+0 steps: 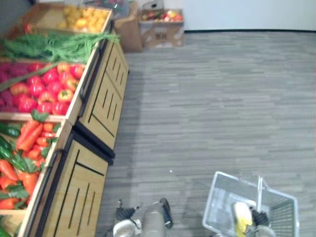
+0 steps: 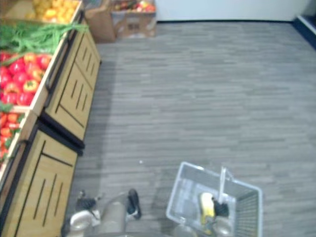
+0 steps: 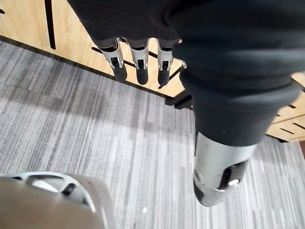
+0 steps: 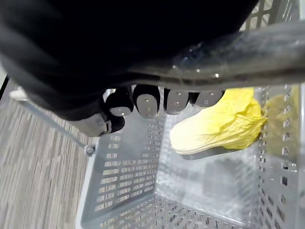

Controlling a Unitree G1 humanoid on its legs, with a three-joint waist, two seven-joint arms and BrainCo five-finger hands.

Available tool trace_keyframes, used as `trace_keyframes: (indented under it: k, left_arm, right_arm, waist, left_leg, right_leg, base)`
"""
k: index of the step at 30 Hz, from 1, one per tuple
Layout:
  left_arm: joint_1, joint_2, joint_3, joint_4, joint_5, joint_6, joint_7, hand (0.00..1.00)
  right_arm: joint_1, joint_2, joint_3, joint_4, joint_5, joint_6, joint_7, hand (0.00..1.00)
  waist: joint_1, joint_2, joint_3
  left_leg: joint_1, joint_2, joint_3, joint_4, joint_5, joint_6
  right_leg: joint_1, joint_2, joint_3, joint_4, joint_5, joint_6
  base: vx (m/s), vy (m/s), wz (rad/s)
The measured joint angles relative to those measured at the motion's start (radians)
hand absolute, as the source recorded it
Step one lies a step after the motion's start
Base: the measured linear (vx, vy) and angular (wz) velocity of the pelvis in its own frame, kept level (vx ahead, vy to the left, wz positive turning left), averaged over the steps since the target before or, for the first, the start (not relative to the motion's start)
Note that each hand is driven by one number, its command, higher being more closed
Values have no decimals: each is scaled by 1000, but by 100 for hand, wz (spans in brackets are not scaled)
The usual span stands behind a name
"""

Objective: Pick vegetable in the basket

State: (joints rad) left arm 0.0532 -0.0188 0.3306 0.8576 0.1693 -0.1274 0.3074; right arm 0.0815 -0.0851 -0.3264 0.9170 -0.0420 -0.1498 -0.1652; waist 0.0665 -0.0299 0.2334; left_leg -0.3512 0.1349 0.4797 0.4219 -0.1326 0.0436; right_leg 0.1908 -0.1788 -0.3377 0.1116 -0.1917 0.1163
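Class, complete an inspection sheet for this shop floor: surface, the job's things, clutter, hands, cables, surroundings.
Surface: grey striped floor.
Job's things: pale slotted plastic basket holding a yellow-white leafy cabbage.
Clutter: nothing seen.
Hands: right hand curled round the basket's handle; left hand open, empty, beside the wooden produce stands.
Cables: nothing seen.
Surroundings: stands hold orange carrots, red apples, green leafy stalks; brown cardboard boxes by the wall.

The pale grey plastic mesh basket [image 1: 212, 202] runs off the bottom edge of the head views. The yellow leafy cabbage [image 4: 224, 124] inside it is partly hidden by the right hand [image 4: 145, 102] and the basket's clear handle [image 4: 248, 52]. The produce [image 1: 165, 16] in the far brown cardboard box [image 1: 160, 33] is too small to identify.
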Motion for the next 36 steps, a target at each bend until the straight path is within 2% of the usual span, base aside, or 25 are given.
trace_keyframes:
  k: [1, 2, 3, 4, 6, 7, 8, 10, 11, 13, 14, 15, 18, 20, 21, 22, 23, 24, 26, 27, 29, 32, 34, 35, 36]
  left_arm:
    - [0, 18, 3, 4, 10, 1, 0, 0]
    - [1, 23, 3, 17, 13, 2, 0, 0]
    - [2, 36, 17, 41, 31, 9, 0, 0]
    - [3, 45, 22, 52, 36, 12, 1, 0]
    - [47, 56, 18, 61, 43, 31, 0, 0]
    - [73, 63, -12, 60, 43, 40, -1, 0]
    - [85, 74, -41, 61, 43, 52, -2, 0]
    - [103, 83, -71, 60, 43, 50, -3, 0]
    - [110, 83, -71, 58, 42, 49, -3, 0]
    - [104, 82, -63, 51, 28, 43, -3, 0]
    - [99, 82, -56, 50, 28, 42, -3, 0]
    - [92, 74, -47, 51, 28, 42, -5, 0]
    - [90, 59, -15, 51, 14, 42, -4, 0]
    - [87, 58, 12, 59, 0, 42, -4, 0]
    - [89, 58, 22, 60, -1, 43, -3, 0]
    - [95, 64, 39, 62, -1, 43, -2, 0]
    - [88, 64, 64, 84, -1, 44, -2, 0]
    - [85, 48, 70, 104, 0, 47, -4, 0]
    - [99, 13, 95, 141, 0, 51, -5, 0]
    - [103, 12, 105, 143, 0, 51, -5, 0]
    - [103, 11, 131, 155, -3, 52, -4, 0]
    - [101, 9, 134, 162, -11, 52, -6, 0]
    - [100, 17, 102, 164, -11, 51, -2, 0]
    - [100, 24, 88, 165, -10, 52, -3, 0]
    - [100, 31, 66, 162, -11, 51, -1, 0]
  right_arm:
    - [-2, 10, 3, 3, 0, -2, 0, 100]
    - [-2, 13, 16, 8, 0, -3, 1, 100]
    - [-16, 18, 39, 35, 0, -5, 3, 100]
    - [-26, 19, 52, 51, 0, -5, 3, 100]
    - [-78, 19, 64, 97, -1, -7, 7, 100]
    - [-93, 14, 70, 97, -1, -17, 6, 100]
    - [-95, 3, 72, 92, -6, -26, 5, 100]
    - [-80, -11, 75, 88, -30, -25, 1, 100]
    - [-64, -14, 73, 72, -30, -28, -2, 100]
    - [-20, -14, 57, 34, -28, -30, -4, 100]
    - [-7, -15, 54, 27, -28, -36, -3, 100]
    - [1, -15, 37, 9, -27, -43, -3, 100]
    - [0, -15, 6, 6, -27, -38, -3, 100]
    - [-8, -14, -22, 8, -27, -30, 0, 100]
    - [-10, -14, -23, 11, -26, -25, -1, 100]
    - [-5, -14, -28, 26, -26, -21, 0, 100]
    - [-1, -18, -35, 42, -26, -19, 2, 100]
    - [-4, -21, -52, 42, -25, -11, -1, 100]
    - [-9, -43, -67, 45, -28, -9, 4, 100]
    - [-14, -50, -66, 46, -28, -6, 4, 100]
    - [-30, -56, -57, 70, -29, -6, 13, 100]
    - [-42, -58, -59, 112, -29, -3, 14, 100]
    - [-36, -65, -60, 143, -27, -1, 13, 100]
    - [-35, -65, -60, 146, -27, -1, 12, 100]
    - [-35, -67, -62, 151, -27, -2, 10, 100]
  waist:
    - [-6, -9, 0]
    - [-7, -14, -3]
    - [1, -37, -14]
    - [6, -48, -20]
    - [18, -45, -27]
    - [12, -43, -27]
    - [0, -46, -27]
    - [-10, -40, -24]
    - [-13, -31, -23]
    - [-39, -32, -36]
    - [-38, -32, -37]
    - [-35, -31, -36]
    - [-26, -24, -41]
    - [-20, -22, -41]
    - [-19, -22, -42]
    - [-18, -34, -49]
    - [-19, -28, -56]
    - [-13, 8, -66]
    - [-2, 26, -78]
    - [-3, 28, -79]
    - [-12, 32, -83]
    - [-37, 32, -83]
    - [-42, 30, -82]
    - [-47, 30, -82]
    - [-63, 30, -82]
  left_leg:
    - [4, 9, 110, 6, -7, 24]
    - [19, 4, 141, 0, -26, 72]
    - [40, -22, 138, -21, -57, 99]
    - [48, -35, 134, -34, -60, 99]
    - [103, -41, 109, -105, -81, 70]
    - [133, -43, 78, -129, -85, 56]
    - [175, -59, 27, -153, -86, 56]
    - [253, -80, -44, -189, -82, 65]
    - [292, -90, -97, -207, -83, 66]
    - [334, -104, -259, -228, -88, 59]
    - [337, -106, -297, -227, -92, 54]
    - [350, -110, -388, -218, -104, 36]
    - [356, -105, -532, -184, -136, -2]
    - [355, -86, -669, -148, -182, -58]
    - [355, -78, -699, -138, -195, -73]
    - [356, -65, -758, -122, -220, -111]
    - [361, -33, -810, -121, -242, -148]
    - [359, 2, -827, -123, -240, -154]
    - [361, 63, -816, -183, -120, -196]
    - [361, 75, -817, -208, -84, -205]
    - [335, 117, -815, -274, 56, -220]
    - [291, 145, -717, -276, 147, -218]
    - [284, 138, -432, -263, 151, -215]
    - [284, 139, -337, -264, 154, -211]
    - [292, 134, -211, -291, 171, -191]
  right_leg:
    - [28, -1, -8, -18, 28, 0]
    - [46, 2, -6, -24, 41, 8]
    - [63, -4, -2, -17, 53, 14]
    - [57, -11, 1, 6, 62, 15]
    - [-89, -44, 51, 331, 133, 120]
    - [-214, -54, 113, 601, 217, 177]
    - [-309, -60, 147, 827, 218, 176]
    - [-363, -61, 148, 968, 208, 159]
    - [-394, -55, 155, 993, 187, 124]
    - [-490, -19, 211, 901, 143, 51]
    - [-509, -12, 236, 850, 137, 46]
    - [-534, -10, 287, 694, 131, 36]
    - [-530, -21, 337, 415, 132, 36]
    - [-508, -43, 348, 186, 138, 32]
    - [-497, -45, 348, 154, 138, 32]
    - [-477, -47, 349, 111, 140, 33]
    - [-464, -35, 331, 150, 170, 92]
    - [-467, -8, 292, 182, 148, 63]
    - [-500, 12, 224, 305, 44, 10]
    - [-501, 16, 209, 317, 32, -3]
    - [-490, 35, 142, 302, 15, -36]
    - [-431, 41, 50, 236, 27, -70]
    - [-369, 30, -13, 186, 33, -82]
    - [-357, 23, -34, 181, 33, -82]
    - [-340, 11, -60, 174, 34, -79]
  base:
    - [345, 183, 101]
    - [407, 215, 106]
    - [329, 150, 62]
    - [378, 176, 29]
    - [283, 153, 11]
    - [295, 155, 66]
    - [391, 161, 96]
    - [357, 74, 127]
    - [370, -26, 175]
    - [394, -110, 214]
    - [424, -219, 230]
    - [284, -163, 176]
    - [411, -306, 177]
    - [425, -495, 174]
    - [377, -574, 173]
    - [338, -663, 172]
    - [309, -667, 158]
    - [287, -607, 119]
    - [266, -527, 74]
    - [231, -527, 62]
    - [253, -561, 67]
    - [158, -290, 85]
    - [97, -159, 79]
    - [42, -72, 86]
    - [-31, 25, 82]
